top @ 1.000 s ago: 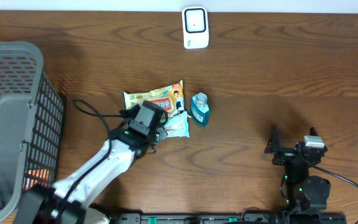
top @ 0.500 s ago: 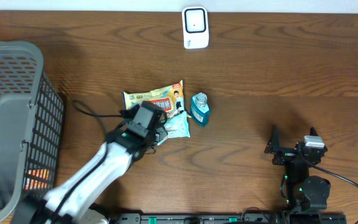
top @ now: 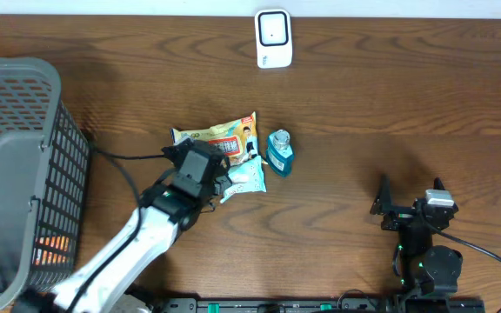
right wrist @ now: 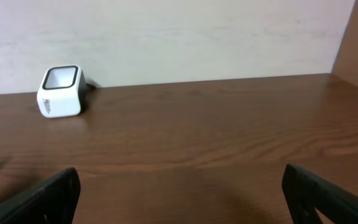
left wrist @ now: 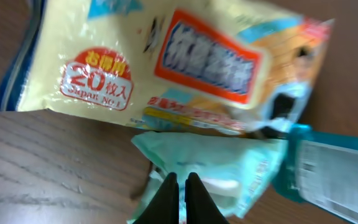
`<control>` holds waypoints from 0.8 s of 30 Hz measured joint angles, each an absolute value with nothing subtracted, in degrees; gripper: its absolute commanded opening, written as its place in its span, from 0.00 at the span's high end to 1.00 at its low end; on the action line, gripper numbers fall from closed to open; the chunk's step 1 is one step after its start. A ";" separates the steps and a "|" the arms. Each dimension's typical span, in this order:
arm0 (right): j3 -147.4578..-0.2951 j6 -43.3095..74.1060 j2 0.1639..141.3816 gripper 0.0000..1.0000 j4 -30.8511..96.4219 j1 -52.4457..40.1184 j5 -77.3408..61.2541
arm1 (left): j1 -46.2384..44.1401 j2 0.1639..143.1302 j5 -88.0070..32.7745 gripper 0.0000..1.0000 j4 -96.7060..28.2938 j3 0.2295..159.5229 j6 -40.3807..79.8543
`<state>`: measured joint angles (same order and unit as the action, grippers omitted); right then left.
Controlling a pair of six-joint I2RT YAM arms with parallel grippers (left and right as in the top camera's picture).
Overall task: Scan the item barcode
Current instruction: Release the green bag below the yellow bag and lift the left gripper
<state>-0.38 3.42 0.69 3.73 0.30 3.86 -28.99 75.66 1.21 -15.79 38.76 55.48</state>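
Where the yellow snack packet point(top: 220, 135) lies flat on the wooden table point(top: 390, 96), the other items cluster round it. Pale green pack point(top: 249, 176): touching the packet's near edge. Small blue bottle point(top: 279, 152): just beside the packet's right end, against the green pack. White barcode scanner point(top: 273, 38): well beyond the packet, at the far edge of the table, nothing near it. Grey mesh basket point(top: 24, 174): well to the packet's left, at the table's left side.

Left gripper point(left wrist: 180, 183): poised over the packet's near side, fingers pressed together, tips at the near edge of the green pack. Cannot tell whether a fold of wrapper is caught between them; no item is off the table.

Right gripper point(right wrist: 180, 171): far to the packet's right, near the front edge, fingers spread wide apart, nothing between them, facing the scanner across bare wood.
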 measured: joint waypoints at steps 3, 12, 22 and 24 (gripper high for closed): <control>-0.38 3.42 0.69 0.01 3.73 0.30 3.86 | -28.99 81.03 -1.37 0.93 -13.06 38.76 55.44; -0.38 3.42 0.69 0.01 3.73 0.30 3.86 | -28.93 89.03 -4.58 0.93 -10.55 39.70 55.44; -0.38 3.42 0.69 0.01 3.70 0.30 3.88 | -28.99 80.55 -3.53 0.90 -16.69 39.68 52.07; -0.38 3.42 0.69 0.01 3.70 0.30 3.88 | -28.95 75.02 -2.35 0.56 -18.28 40.14 48.58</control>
